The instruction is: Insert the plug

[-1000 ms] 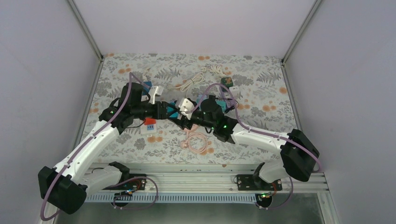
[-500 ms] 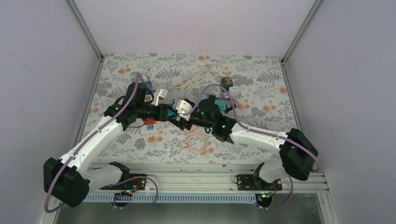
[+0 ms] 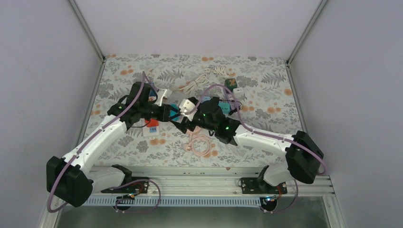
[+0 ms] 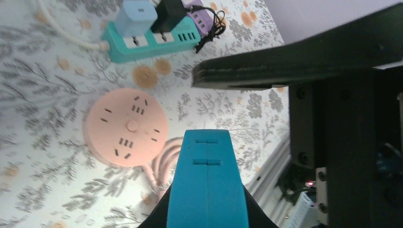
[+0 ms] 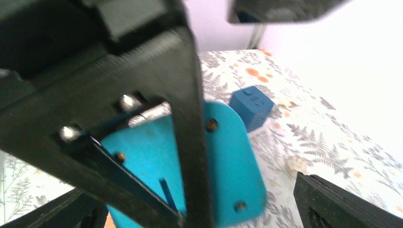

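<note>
The blue plug (image 3: 187,106) was up in the air over mid-table; whether its pins were in a socket could not be told. The left gripper (image 3: 167,112) was clamped on that plug from the left. The right gripper (image 3: 186,121) reached in from the right, jaws wide apart. A pink round socket (image 4: 126,126) lay on the near side.

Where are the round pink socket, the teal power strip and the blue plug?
round pink socket (image 4: 126,126): left wrist view, centre of its top face.
teal power strip (image 4: 181,38): left wrist view, right end, by the small ports.
blue plug: left wrist view, middle of its face.
</note>
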